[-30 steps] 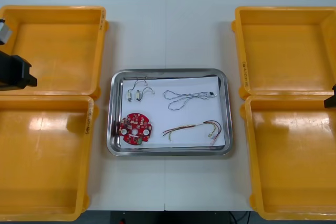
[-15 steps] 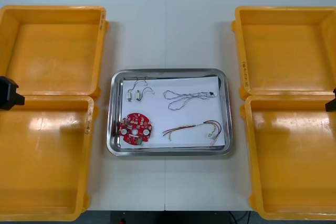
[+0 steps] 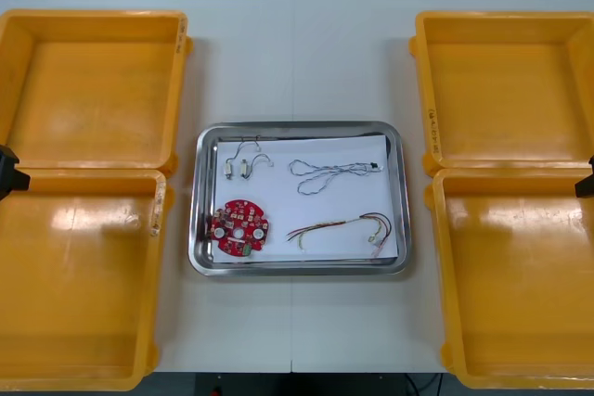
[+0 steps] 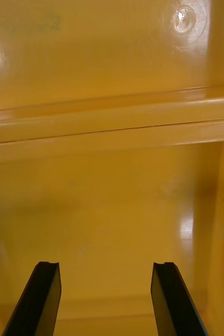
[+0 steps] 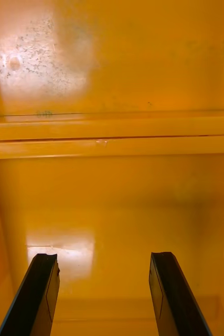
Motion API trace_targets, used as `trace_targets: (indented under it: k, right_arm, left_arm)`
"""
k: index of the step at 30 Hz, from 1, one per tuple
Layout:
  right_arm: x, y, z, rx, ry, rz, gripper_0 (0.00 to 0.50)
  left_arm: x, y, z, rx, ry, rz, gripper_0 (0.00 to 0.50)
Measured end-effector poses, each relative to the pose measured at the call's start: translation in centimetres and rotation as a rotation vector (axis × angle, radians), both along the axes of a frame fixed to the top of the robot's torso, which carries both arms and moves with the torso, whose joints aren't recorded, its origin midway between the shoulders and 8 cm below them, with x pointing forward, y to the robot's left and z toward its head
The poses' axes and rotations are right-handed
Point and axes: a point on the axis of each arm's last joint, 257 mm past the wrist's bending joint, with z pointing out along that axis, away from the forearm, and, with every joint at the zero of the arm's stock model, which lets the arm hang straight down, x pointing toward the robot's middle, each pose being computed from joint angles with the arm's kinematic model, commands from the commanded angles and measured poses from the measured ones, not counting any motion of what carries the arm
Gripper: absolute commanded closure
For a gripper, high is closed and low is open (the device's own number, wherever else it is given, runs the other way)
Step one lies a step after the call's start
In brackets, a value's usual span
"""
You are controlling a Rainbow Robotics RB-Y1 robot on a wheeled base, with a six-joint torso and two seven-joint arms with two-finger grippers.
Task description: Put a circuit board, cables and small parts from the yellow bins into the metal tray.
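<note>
Four yellow bins (image 3: 93, 16) look bare; the circuit board (image 3: 241, 227) lies near-left in the metal tray (image 3: 297, 125) on the counter (image 3: 297, 53), small metal parts (image 3: 237, 169) just beyond it; the twisted cable (image 3: 329, 173) and the red and yellow cable (image 3: 343, 226) lie rightward, long axes running left-right; the left gripper (image 5: 102, 256), spread wide, hangs over the left bins' meeting walls, the right gripper (image 4: 104, 264) likewise opposite; each sits well apart from the tray, neither nearer; loading looks finished.
</note>
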Motion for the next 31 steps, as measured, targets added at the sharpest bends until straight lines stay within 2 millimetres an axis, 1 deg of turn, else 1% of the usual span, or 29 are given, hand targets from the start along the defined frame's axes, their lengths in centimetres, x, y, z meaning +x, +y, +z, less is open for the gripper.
trace_targets:
  k: [7, 31]
  right_arm:
    - [0.0, -0.01, 0.0, 0.0, 0.0, 0.0, 0.0]
    - [0.0, -0.01, 0.0, 0.0, 0.0, 0.0, 0.0]
  left_arm:
    - [-0.13, 0.8, 0.42, -0.007, -0.014, 0.024, 0.0]
    - [-0.28, 0.84, 0.22, -0.008, -0.009, 0.025, 0.0]
